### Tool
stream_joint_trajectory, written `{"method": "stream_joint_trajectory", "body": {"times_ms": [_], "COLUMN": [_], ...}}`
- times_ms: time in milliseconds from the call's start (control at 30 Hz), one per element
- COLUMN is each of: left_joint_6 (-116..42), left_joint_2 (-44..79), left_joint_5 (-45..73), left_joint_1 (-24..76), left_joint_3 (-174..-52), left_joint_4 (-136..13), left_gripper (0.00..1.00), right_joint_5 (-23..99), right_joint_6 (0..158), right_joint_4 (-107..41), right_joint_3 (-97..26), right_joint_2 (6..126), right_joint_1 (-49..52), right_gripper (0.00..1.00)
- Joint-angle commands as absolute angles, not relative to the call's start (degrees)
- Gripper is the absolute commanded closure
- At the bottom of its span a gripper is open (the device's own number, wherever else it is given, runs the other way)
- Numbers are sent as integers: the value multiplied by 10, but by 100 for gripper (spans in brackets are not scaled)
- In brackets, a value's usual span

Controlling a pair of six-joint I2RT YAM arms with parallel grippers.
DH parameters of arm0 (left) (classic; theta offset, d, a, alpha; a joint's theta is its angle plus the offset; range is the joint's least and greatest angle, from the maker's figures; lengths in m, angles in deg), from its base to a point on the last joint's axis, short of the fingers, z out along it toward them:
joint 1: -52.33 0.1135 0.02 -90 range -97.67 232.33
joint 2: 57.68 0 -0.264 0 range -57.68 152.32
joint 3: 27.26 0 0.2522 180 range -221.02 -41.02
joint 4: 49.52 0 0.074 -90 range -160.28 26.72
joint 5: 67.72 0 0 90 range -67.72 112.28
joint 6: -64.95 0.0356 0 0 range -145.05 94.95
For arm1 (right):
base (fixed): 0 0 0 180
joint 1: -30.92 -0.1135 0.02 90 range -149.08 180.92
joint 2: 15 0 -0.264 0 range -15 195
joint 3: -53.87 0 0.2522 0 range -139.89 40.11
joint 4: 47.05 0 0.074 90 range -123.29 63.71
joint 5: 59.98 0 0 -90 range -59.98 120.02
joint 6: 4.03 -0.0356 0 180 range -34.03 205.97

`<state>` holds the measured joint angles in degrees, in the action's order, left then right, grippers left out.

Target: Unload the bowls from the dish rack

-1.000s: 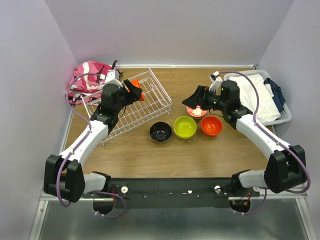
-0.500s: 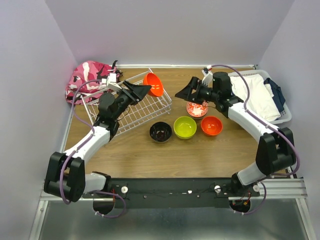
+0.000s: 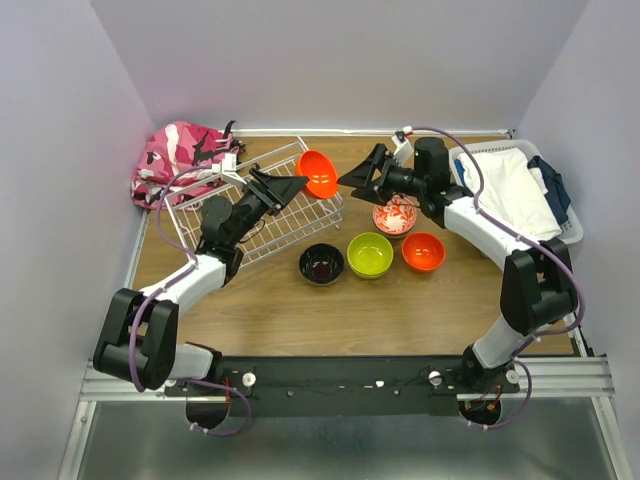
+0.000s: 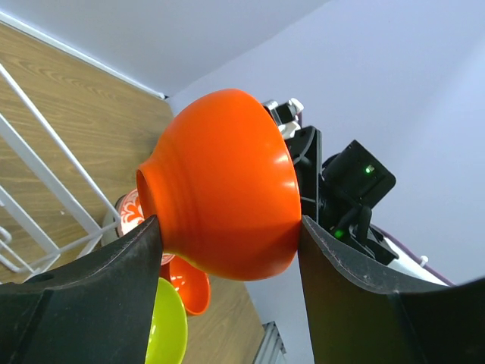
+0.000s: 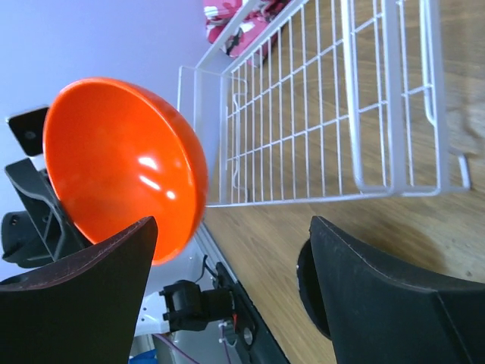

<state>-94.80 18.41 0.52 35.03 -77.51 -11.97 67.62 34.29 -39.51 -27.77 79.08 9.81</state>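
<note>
My left gripper [image 3: 298, 182] is shut on an orange bowl [image 3: 318, 172], held tilted in the air over the right end of the white wire dish rack [image 3: 262, 212]. In the left wrist view the bowl [image 4: 223, 182] is pinched between both fingers of that gripper [image 4: 227, 227]. My right gripper [image 3: 358, 176] is open and empty, just right of that bowl, which also shows in the right wrist view [image 5: 121, 163]. A black-inside bowl [image 3: 321, 263], a lime-green bowl [image 3: 370, 254], an orange bowl [image 3: 423, 251] and a white red-patterned bowl [image 3: 394, 216] sit on the table. I see no bowl inside the rack.
A pink camouflage bag [image 3: 180, 152] lies at the back left behind the rack. A white plastic basket of clothes [image 3: 520, 195] stands at the back right. The rack's wire grid [image 5: 333, 98] fills the upper part of the right wrist view.
My left gripper has carried the orange bowl up and right, over the rack's right end. My right gripper has moved left from above the red-patterned bowl, close to the held bowl.
</note>
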Motion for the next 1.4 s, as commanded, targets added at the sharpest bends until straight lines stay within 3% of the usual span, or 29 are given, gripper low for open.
{"method": "stream_joint_trajectory", "body": {"times_ms": [0, 167, 233, 267, 300, 367, 400, 500, 533, 933, 1100, 1367], "left_joint_6": [-966, -973, -973, -974, -974, -976, -973, -960, -955, -843, -778, -592], "left_joint_2": [198, 212, 215, 217, 218, 218, 218, 216, 215, 174, 153, 124], "left_joint_5": [-13, -12, -12, -11, -11, -12, -12, -16, -17, -33, -37, 19], "left_joint_1": [335, 314, 310, 308, 307, 307, 307, 307, 307, 312, 319, 320], "left_joint_3": [-771, -770, -770, -768, -765, -762, -759, -756, -756, -763, -790, -872], "left_joint_4": [-48, -31, -26, -24, -20, -17, -17, -26, -35, -164, -254, -530], "left_gripper": [58, 58, 58, 58, 58, 58, 58, 52, 43, 3, 1, 1], "right_joint_5": [703, 705, 704, 704, 704, 697, 694, 679, 674, 509, 449, 348], "right_joint_6": [308, 305, 305, 305, 309, 321, 332, 359, 367, 492, 520, 534], "right_joint_4": [-437, -442, -442, -441, -438, -418, -410, -374, -355, -152, -101, -34], "right_joint_3": [-314, -337, -341, -343, -343, -348, -347, -349, -347, -358, -363, -337], "right_joint_2": [819, 843, 847, 848, 848, 844, 840, 827, 823, 748, 721, 674], "right_joint_1": [83, 67, 63, 63, 63, 62, 63, 63, 63, 63, 63, 72], "right_gripper": [13, 19, 27, 32, 46, 58, 71, 93, 99, 99, 99, 99]}}
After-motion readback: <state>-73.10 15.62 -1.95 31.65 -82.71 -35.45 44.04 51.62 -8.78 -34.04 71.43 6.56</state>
